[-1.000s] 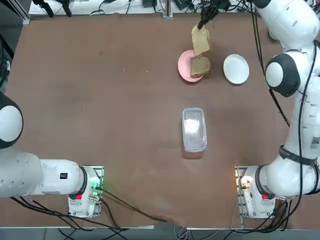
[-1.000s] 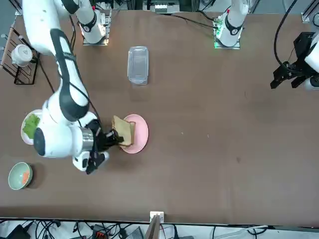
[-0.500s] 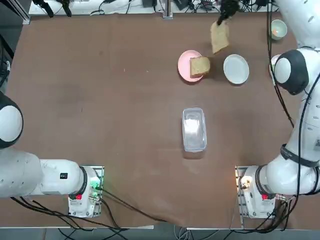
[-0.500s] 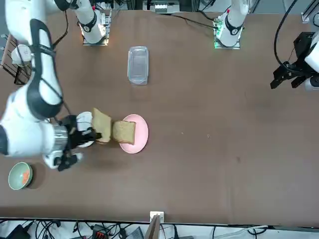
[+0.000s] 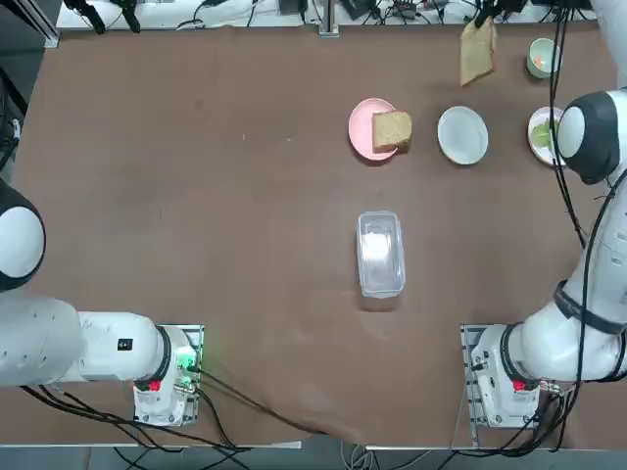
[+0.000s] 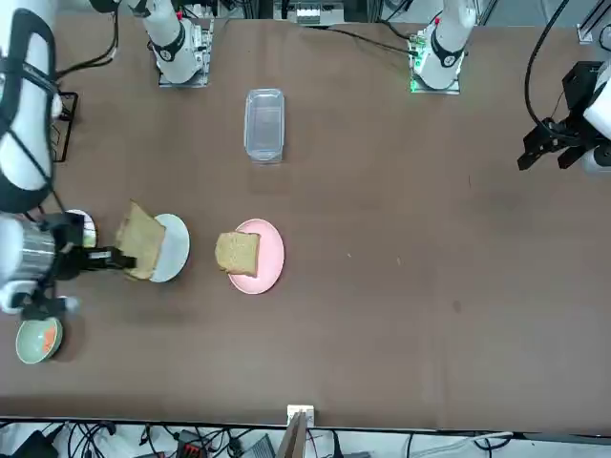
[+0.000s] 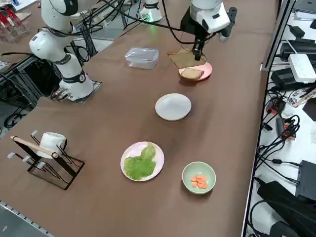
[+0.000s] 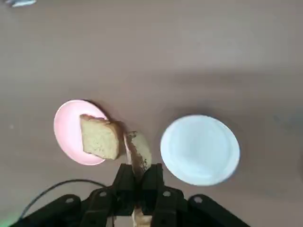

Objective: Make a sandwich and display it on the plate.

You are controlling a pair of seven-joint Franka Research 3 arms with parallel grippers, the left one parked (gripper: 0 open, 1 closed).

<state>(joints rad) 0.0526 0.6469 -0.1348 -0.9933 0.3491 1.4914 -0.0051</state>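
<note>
Holding the first bread slice (image 8: 138, 152) in the air near the white plate (image 8: 200, 150), pinched between the fingers of the right gripper (image 8: 140, 174). Main risk: slice hangs by one end, so it could swing, tear, or land folded or over the rim if released high or off-centre. Squeezing harder would likely crush the crumb. Second slice (image 5: 392, 131) sits partly over the edge of the pink plate (image 5: 362, 127), left of the white plate — a low pass could knock it off. Lettuce (image 7: 139, 164) and orange bits (image 7: 199, 181) wait to its right — a tilted base would probably shed the bits.
</note>
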